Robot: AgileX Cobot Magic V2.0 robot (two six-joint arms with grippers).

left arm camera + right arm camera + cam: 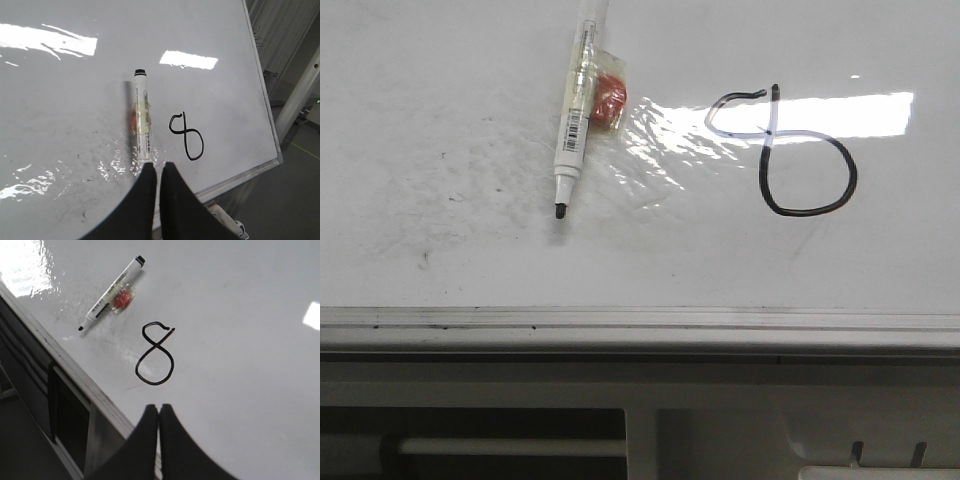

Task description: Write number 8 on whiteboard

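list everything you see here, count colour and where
number 8: one, black line, drawn on the board to the right of the marker
marker: one, white barrel with black tip, uncapped, lying on the board left of the 8
red piece: one, red-orange under clear tape, against the marker's barrel
whiteboard: one, glossy white with grey smudges, fills the scene
metal rail: one, grey, along the board's near edge
left claw: one, black, shut, empty, above the board near the marker
right claw: one, black, shut, empty, above the board's edge near the 8
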